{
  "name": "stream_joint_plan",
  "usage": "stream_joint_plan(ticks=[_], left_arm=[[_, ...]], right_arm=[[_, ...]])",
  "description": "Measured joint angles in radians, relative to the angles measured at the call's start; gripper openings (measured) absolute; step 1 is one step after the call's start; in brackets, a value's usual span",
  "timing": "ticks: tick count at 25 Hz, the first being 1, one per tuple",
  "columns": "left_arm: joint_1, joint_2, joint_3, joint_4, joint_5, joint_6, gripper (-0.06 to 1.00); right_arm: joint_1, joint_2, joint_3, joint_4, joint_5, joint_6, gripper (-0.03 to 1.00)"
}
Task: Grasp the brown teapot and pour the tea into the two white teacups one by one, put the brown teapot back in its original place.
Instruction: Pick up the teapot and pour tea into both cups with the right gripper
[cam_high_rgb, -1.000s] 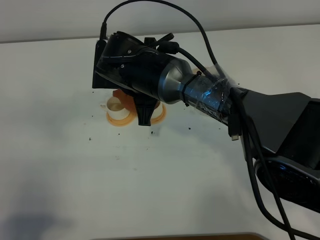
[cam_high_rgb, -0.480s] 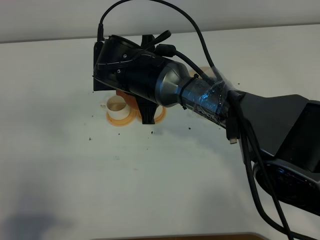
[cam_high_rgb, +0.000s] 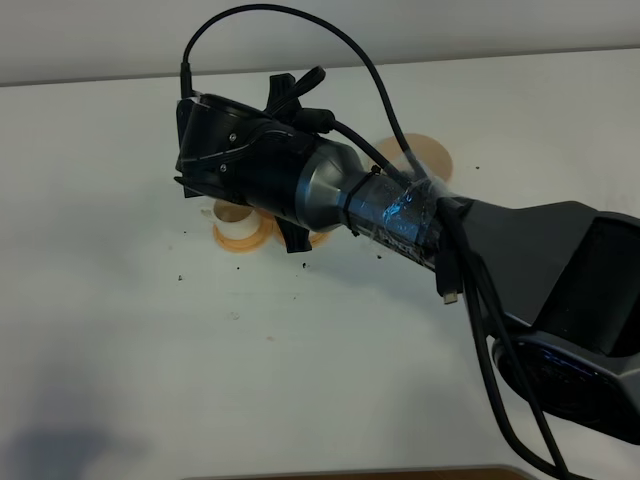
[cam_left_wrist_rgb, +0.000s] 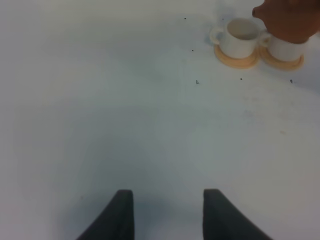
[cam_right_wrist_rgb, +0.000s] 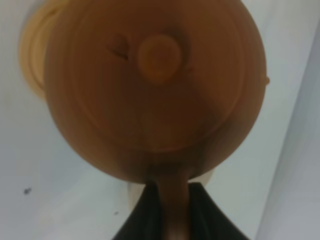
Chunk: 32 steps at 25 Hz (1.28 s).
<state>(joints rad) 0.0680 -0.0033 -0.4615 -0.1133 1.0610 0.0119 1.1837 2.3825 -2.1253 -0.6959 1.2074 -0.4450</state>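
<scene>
right claw (cam_right_wrist_rgb: 172, 202) clamps brown teapot (cam_right_wrist_rgb: 155, 100) — its body half-hides one teacup (cam_left_wrist_rgb: 285, 49).

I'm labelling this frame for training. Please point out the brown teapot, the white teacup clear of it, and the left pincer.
brown teapot (cam_right_wrist_rgb: 155, 90), right wrist view, on the lid near the knob.
white teacup (cam_left_wrist_rgb: 239, 44), left wrist view, on its side wall.
left pincer (cam_left_wrist_rgb: 167, 200), left wrist view, midway between the fingertips.
</scene>
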Motion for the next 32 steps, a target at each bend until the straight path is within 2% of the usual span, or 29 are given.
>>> stream_joint_plan(ticks=[20,32], left_arm=[[0.000,0.000,0.000,0.000,0.000,-0.001,0.37],[0.000,0.000,0.000,0.000,0.000,-0.001,0.37]], right_arm=[[0.009,0.015,0.000,-0.093,0.011,-0.007,0.12],[0.009,0.015,0.000,-0.103,0.011,-0.029,0.12]])
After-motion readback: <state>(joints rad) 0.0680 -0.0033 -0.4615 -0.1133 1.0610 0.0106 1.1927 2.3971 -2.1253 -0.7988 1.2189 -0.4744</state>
